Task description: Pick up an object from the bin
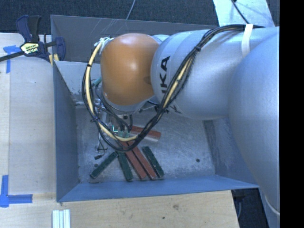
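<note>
Camera view, left to right: near the grey bin (64,127) and its left wall, a dark green flat strip (104,165) lies splayed. Next comes a fan of green and red-brown strips (142,164), touching one another by the front wall. Just above them hangs the gripper (116,126), under the orange wrist cover (128,70); we cannot tell whether it is open or closed. We judge that such flat, packed strips may slip or lift in pairs, and the cables (95,113) might snag.

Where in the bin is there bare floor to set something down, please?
Bare floor lies between the green and brown strips and the bin's right wall; a narrow band runs along the left wall. Crowded: near centre, strips fanned under the arm.
</note>
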Robot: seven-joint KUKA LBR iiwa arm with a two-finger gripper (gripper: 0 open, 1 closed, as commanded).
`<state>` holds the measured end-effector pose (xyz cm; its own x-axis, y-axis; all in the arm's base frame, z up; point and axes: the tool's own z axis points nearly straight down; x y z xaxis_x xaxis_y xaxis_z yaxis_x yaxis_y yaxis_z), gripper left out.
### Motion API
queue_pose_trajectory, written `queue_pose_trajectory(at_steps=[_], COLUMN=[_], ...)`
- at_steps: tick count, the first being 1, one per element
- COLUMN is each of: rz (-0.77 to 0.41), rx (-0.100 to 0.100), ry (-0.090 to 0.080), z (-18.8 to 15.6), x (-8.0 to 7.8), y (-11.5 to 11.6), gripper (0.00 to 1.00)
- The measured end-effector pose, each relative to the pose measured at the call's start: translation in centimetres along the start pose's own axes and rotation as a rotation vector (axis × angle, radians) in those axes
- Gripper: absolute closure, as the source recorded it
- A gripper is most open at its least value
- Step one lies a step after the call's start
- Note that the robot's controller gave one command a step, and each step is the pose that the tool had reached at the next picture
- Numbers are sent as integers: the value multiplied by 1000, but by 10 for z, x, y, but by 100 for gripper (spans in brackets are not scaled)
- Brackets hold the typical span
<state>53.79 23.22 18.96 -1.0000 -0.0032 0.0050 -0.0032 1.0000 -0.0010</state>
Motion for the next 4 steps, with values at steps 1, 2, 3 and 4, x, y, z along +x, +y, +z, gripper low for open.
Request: queue_pose_trajectory(at_steps=[1, 2, 3, 4], rz=[4, -229, -585, -613], rx=[-2, -3, 1, -1], ry=[-8, -15, -4, -9], z=[-4, 45, 71, 90], x=[-2, 8, 22, 16], y=[-1, -8, -24, -11], gripper=[0, 0, 0, 0])
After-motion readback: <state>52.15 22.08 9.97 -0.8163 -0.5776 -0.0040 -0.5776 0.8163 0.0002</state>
